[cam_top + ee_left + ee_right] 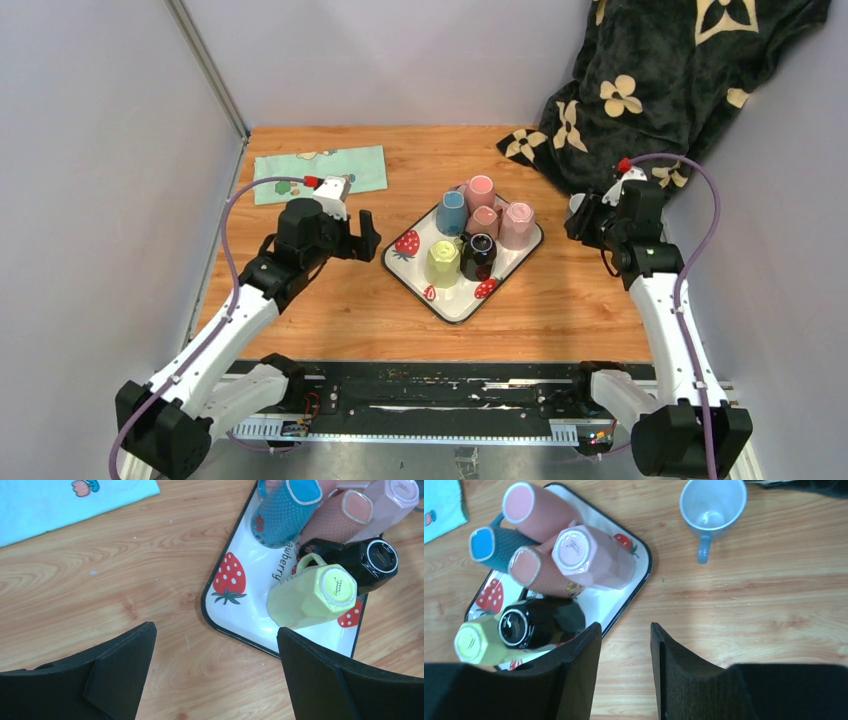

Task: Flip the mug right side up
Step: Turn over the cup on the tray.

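Your right gripper [625, 629] hangs over the wooden table [749, 605] just beside the strawberry tray [649, 564], its jaws parted a little with nothing between them. The pale grey-blue mug [713, 506] stands right side up on the table beyond the tray's corner, handle toward your gripper. Your left gripper [215, 630] is spread wide and empty near the tray's other side. Six upside-down mugs [591, 560] crowd the tray.

Left tool [215, 630], spread wide, hangs near a strawberry tray [245, 617] of bottom-up mugs [312, 597].
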